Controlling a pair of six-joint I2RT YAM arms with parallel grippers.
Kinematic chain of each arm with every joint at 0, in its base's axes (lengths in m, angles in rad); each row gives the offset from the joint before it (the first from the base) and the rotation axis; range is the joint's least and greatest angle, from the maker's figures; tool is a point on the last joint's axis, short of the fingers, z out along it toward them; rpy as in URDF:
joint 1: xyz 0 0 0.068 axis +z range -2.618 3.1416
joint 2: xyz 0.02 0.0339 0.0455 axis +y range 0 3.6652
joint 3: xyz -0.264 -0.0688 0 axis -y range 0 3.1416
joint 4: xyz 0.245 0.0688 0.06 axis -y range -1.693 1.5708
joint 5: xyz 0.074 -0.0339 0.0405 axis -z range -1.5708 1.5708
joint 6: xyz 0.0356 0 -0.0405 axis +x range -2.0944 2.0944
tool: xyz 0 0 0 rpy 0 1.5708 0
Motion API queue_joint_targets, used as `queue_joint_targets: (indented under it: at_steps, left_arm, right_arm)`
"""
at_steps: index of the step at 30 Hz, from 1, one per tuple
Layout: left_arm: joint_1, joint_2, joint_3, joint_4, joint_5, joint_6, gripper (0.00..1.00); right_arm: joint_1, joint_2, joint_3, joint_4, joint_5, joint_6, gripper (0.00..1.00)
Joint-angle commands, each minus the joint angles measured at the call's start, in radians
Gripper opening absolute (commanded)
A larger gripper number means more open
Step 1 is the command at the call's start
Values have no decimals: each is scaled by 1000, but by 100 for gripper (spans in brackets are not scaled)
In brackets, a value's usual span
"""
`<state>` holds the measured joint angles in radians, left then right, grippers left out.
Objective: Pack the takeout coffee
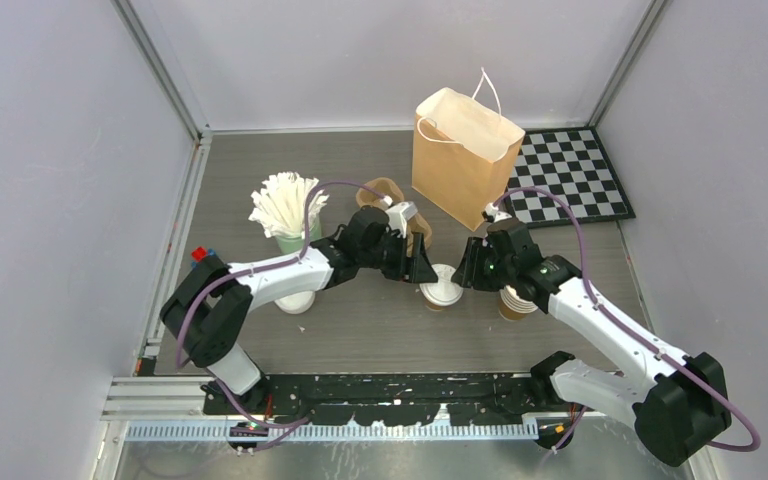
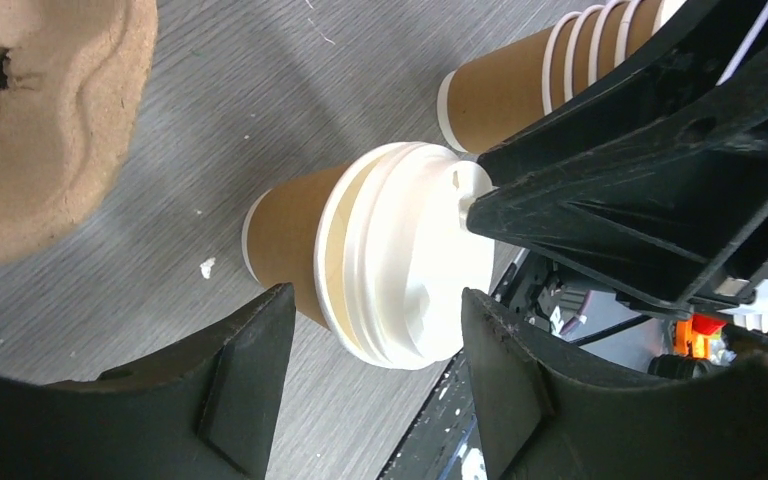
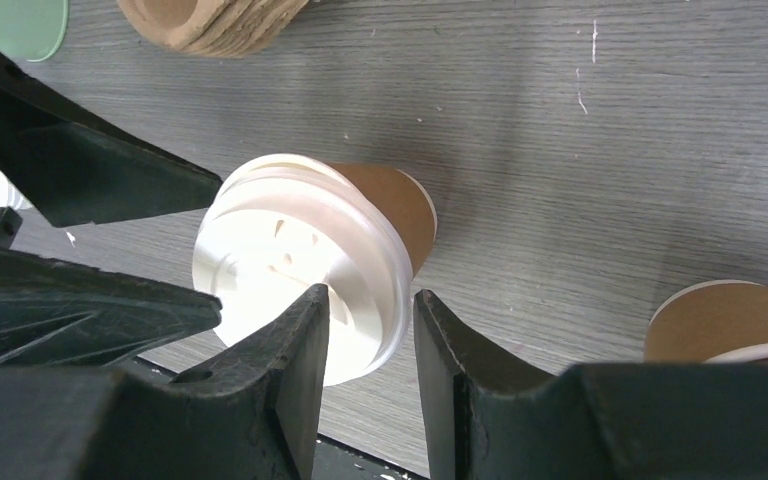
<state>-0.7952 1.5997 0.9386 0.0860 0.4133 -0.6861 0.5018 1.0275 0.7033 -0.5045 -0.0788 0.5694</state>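
Kraft takeout coffee (image 1: 442, 292) sits inside open left jaws; right jaws unclear, cups (image 1: 516, 303) beside.

Takeout coffee (image 2: 400, 262): brown paper cup with its white lid on, standing on the bench (image 2: 260, 90).
Left claw (image 2: 375, 300): spread wide, one dark finger just beside each side of the coffee; contact unclear.
Right claw (image 2: 640, 170): black frame just beyond the coffee, its pointed tip touching the lid's rim.
Stack of cups (image 2: 520, 80): brown, white-rimmed, nested, near the coffee and partly hidden behind the right claw.
Pulp carrier (image 2: 40, 120): tan moulded fibre, well apart from the coffee, across bare bench.
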Motion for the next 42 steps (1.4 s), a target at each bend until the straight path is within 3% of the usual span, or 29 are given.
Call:
queue_joint_targets:
  at_steps: [1,8,14,22,30,42]
  left_arm:
    - [10,24,48,17,27,77,63]
    - [10,67,73,64,110,115,60]
    - [10,87,69,59,131,104,45]
    - [9,75,-3,162,161,-12,32]
    - [9,68,-19,174,153,-93,34]
    - [10,76,-1,-17,-15,-38,42]
  right_arm:
    - [-3,-13,53,12,5,-20,42]
    - [-3,4,50,18,4,-29,42]
    - [-3,21,48,36,14,-40,41]
    - [-2,45,67,40,24,-54,41]
    - [-2,49,62,33,26,-66,41]
    - [-2,55,26,28,48,-78,41]
